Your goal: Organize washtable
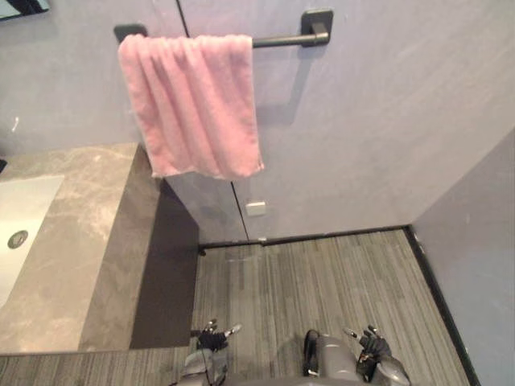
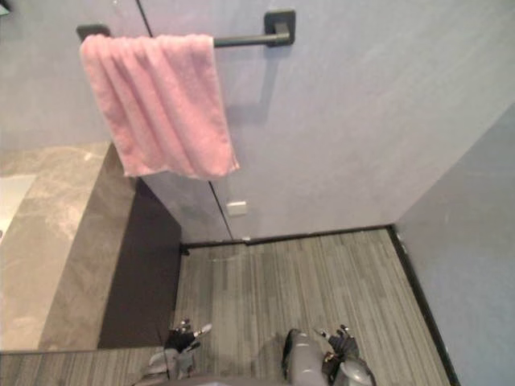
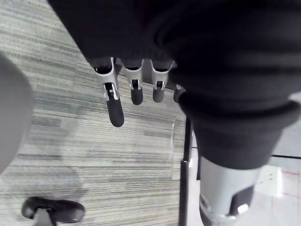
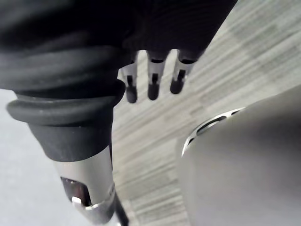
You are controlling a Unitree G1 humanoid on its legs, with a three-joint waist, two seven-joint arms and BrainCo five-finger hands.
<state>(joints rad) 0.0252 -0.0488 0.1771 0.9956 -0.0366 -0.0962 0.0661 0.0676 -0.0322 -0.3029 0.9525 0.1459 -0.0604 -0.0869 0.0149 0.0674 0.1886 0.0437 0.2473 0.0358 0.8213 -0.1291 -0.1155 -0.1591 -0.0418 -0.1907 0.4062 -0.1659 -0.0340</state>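
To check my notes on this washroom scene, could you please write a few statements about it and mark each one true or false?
1. The pink towel hangs over the dark bar on the wall. True.
2. The left hand is gripping the towel. False: it hangs low over the striped floor with straight fingers and holds nothing.
3. A white sink is set in the grey stone counter, to the left of the towel. True.
4. The right hand is curled round a bottle. False: its fingers are straight and empty, low over the floor.
5. The towel covers the whole bar. False: the bar's right end is bare.
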